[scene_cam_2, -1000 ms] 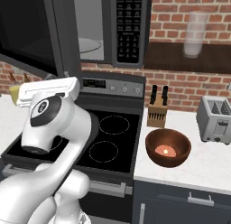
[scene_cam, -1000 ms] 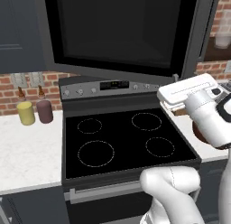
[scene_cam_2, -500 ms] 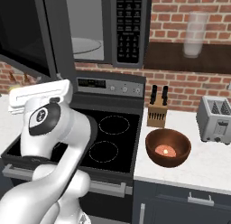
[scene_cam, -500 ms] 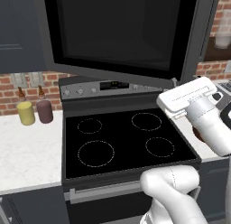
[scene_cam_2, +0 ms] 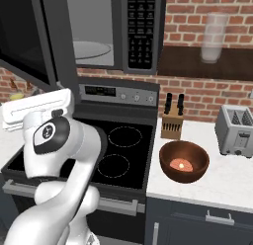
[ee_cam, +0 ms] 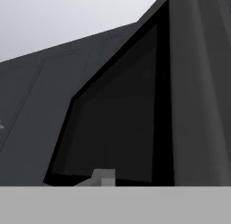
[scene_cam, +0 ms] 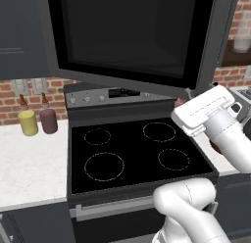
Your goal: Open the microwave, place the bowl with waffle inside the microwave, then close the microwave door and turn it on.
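Observation:
The microwave (scene_cam_2: 94,29) hangs above the stove with its grey inside and glass turntable (scene_cam_2: 91,49) showing. The microwave door (scene_cam: 127,36) stands swung wide to the left, and its black window takes up about a third of the hand view (ee_cam: 117,128). My arm's white hand (scene_cam: 203,109) hovers just below the door's lower right corner, over the stove's right side. Its fingers are hidden. The reddish-brown bowl (scene_cam_2: 184,161) sits on the counter right of the stove, and the waffle (scene_cam_2: 181,165) lies in it.
The black stove (scene_cam: 132,154) with its burner rings lies under the arm. A knife block (scene_cam_2: 172,121) and a toaster (scene_cam_2: 237,130) stand behind the bowl. A glass jar (scene_cam_2: 213,36) sits on the shelf. Two bottles (scene_cam: 38,121) stand left of the stove.
My hand has sunk a little and drifted left, away from the door's edge. The door has swung further open, and the bowl stays as it was.

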